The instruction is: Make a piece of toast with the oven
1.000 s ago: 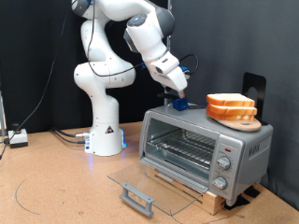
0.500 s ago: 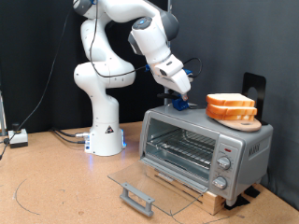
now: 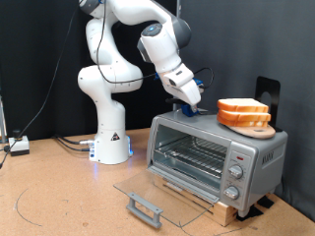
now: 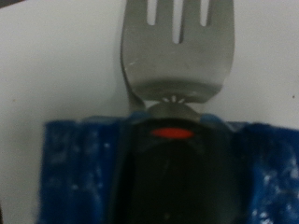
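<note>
- Standing on the brown table top [image 3: 59,187], the oven [image 3: 212,157] has its glass door [image 3: 157,192] folded down flat in front, and the wire rack [image 3: 192,155] inside shows bare.
- Round knobs [image 3: 234,179] run down the oven's panel at the exterior view's right.
- A round wooden plate [image 3: 248,124] sits on the oven's top toward the exterior view's right, and three bread slices are stacked on it; the top one, the piece of toast [image 3: 242,106], lies well to the side of the fingers, not touched by them.
- A dark upright stand [image 3: 266,93] rises behind the plate.
- A blue block [image 3: 190,111] rests on the oven's top just under the fingertips.
- Cables [image 3: 69,144] trail from the arm's white base [image 3: 111,143] toward a small box [image 3: 20,146] at the exterior view's left.
- The arm bends over from its base and reaches down at a slant, the gripper [image 3: 191,101] hanging low over the oven's top at the block.
- In the wrist view a metal fork [image 4: 177,51] points away from the camera, its dark handle [image 4: 173,177] flanked by the blue pads [image 4: 79,173].
</note>
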Available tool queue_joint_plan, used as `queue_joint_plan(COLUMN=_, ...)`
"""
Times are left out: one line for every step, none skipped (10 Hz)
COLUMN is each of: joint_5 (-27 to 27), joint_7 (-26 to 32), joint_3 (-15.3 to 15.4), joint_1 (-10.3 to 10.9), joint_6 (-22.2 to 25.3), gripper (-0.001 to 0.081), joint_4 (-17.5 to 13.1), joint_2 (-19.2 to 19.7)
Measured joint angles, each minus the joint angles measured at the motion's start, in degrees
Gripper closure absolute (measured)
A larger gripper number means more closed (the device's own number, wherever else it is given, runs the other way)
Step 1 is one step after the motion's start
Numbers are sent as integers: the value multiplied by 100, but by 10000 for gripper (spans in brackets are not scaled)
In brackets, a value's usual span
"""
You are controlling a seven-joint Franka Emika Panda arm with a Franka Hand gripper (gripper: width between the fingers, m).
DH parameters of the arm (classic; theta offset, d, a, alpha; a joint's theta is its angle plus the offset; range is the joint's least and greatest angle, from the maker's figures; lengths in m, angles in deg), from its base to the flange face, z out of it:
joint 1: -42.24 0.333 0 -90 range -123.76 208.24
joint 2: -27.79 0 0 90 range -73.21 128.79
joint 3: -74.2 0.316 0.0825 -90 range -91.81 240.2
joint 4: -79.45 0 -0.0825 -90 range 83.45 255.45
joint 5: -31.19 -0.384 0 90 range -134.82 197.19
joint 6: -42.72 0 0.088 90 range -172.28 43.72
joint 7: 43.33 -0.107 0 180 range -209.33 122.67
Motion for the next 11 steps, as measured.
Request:
queue_joint_plan(joint_5=-66, joint_7=30, joint_3=0, joint_1=0, joint_6=-36, gripper=-3, joint_4=-1, joint_2=62)
queue_joint_plan(joint_5=-140, joint_7=79, joint_3=-3, joint_1=2, joint_6=-41, gripper=-3, joint_4=-11, joint_2=98)
queue_joint_plan(joint_5=-222, joint_7=157, joint_3=-5, joint_1=8, joint_6=-39, gripper=-3, joint_4=-16, joint_2=106)
queue_joint_plan(joint_5=-289, joint_7=231, joint_3=-6, joint_1=11, joint_6=-27, gripper=-3, joint_4=-17, joint_2=106)
queue_joint_plan(joint_5=-314, joint_7=257, joint_3=-5, joint_1=11, joint_6=0, gripper=-3, joint_4=-17, joint_2=106)
queue_joint_plan(joint_5=-315, joint_7=258, joint_3=-5, joint_1=12, joint_6=29, gripper=-3, joint_4=-18, joint_2=107)
queue_joint_plan(joint_5=-315, joint_7=258, joint_3=-5, joint_1=11, joint_6=58, gripper=-3, joint_4=-18, joint_2=107)
queue_joint_plan(joint_5=-315, joint_7=258, joint_3=-5, joint_1=11, joint_6=78, gripper=-3, joint_4=-18, joint_2=107)
queue_joint_plan(joint_5=-316, joint_7=258, joint_3=-5, joint_1=11, joint_6=98, gripper=-3, joint_4=-18, joint_2=107)
queue_joint_plan(joint_5=-319, joint_7=258, joint_3=-6, joint_1=11, joint_6=135, gripper=-3, joint_4=-18, joint_2=107)
queue_joint_plan(joint_5=-327, joint_7=258, joint_3=-6, joint_1=11, joint_6=171, gripper=-3, joint_4=-18, joint_2=107)
